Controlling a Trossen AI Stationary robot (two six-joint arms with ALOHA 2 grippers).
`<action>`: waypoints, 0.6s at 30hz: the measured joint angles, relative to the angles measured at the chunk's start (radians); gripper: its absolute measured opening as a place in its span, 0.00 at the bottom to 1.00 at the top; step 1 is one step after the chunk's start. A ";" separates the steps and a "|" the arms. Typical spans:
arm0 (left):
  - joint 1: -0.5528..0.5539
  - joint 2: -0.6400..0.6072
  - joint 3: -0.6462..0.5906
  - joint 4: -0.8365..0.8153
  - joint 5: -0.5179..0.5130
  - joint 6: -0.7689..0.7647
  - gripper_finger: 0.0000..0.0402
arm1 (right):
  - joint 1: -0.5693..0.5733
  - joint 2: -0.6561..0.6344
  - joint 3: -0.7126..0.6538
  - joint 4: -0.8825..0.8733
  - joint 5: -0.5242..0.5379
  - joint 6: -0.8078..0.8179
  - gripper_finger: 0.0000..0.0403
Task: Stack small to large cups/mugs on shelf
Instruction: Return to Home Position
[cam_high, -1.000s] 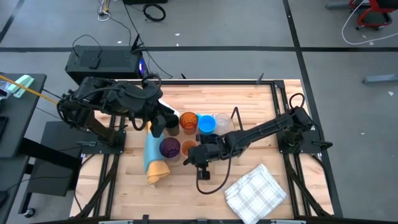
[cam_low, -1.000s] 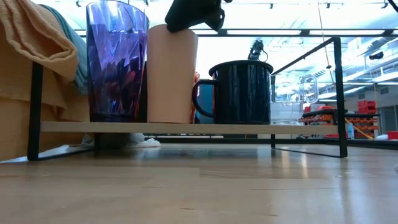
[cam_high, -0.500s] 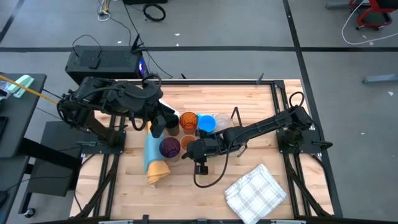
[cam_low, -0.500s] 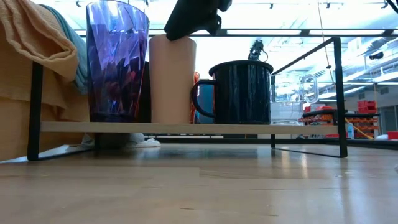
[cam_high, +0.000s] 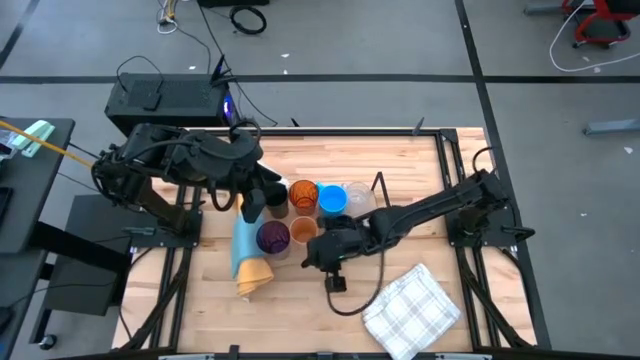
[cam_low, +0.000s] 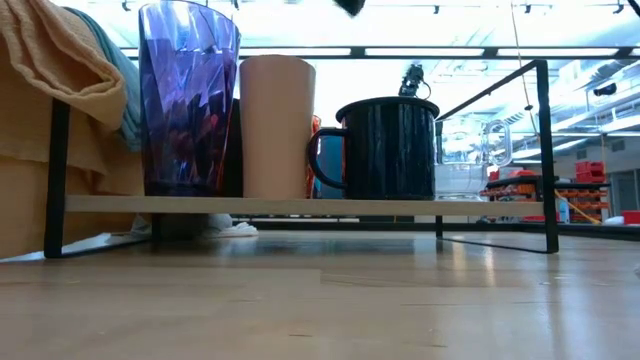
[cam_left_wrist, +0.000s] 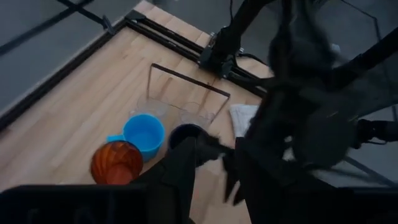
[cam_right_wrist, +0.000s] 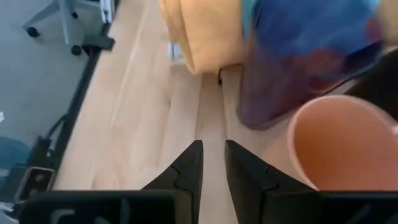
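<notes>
On the shelf's board (cam_low: 300, 205) a purple tumbler (cam_low: 188, 95), a peach cup (cam_low: 277, 125) and a dark handled mug (cam_low: 390, 150) stand upright in a row. Behind them are an amber cup (cam_high: 303, 194), a blue cup (cam_high: 332, 200) and clear glasses (cam_high: 357, 195). My right gripper (cam_right_wrist: 213, 155) hangs above the wood just on the near side of the peach cup (cam_right_wrist: 342, 146). Its fingers stand a little apart with nothing between them. My left gripper (cam_left_wrist: 211, 177) waits high over the shelf's left end, partly closed.
A rolled yellow-and-blue cloth (cam_high: 248, 262) lies against the shelf's left end. A white checked cloth (cam_high: 410, 305) lies at the near right. The shelf's thin black rods (cam_low: 545, 150) frame the cups. Bare wood lies between the shelf and the near edge.
My right gripper has risen from the peach cup's rim, almost out of the low view, and drawn slightly toward the near edge. The peach cup has stayed upright on the shelf.
</notes>
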 joint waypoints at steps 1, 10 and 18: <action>0.000 0.000 0.000 0.000 -0.013 0.012 0.30 | 0.004 -0.012 0.011 -0.016 0.004 -0.003 0.18; -0.009 -0.047 0.000 0.162 -0.150 0.141 0.33 | 0.056 -0.253 0.040 -0.081 0.142 0.018 0.18; -0.031 -0.050 -0.086 0.594 -0.103 0.420 0.37 | 0.118 -0.471 0.040 -0.214 0.350 0.125 0.18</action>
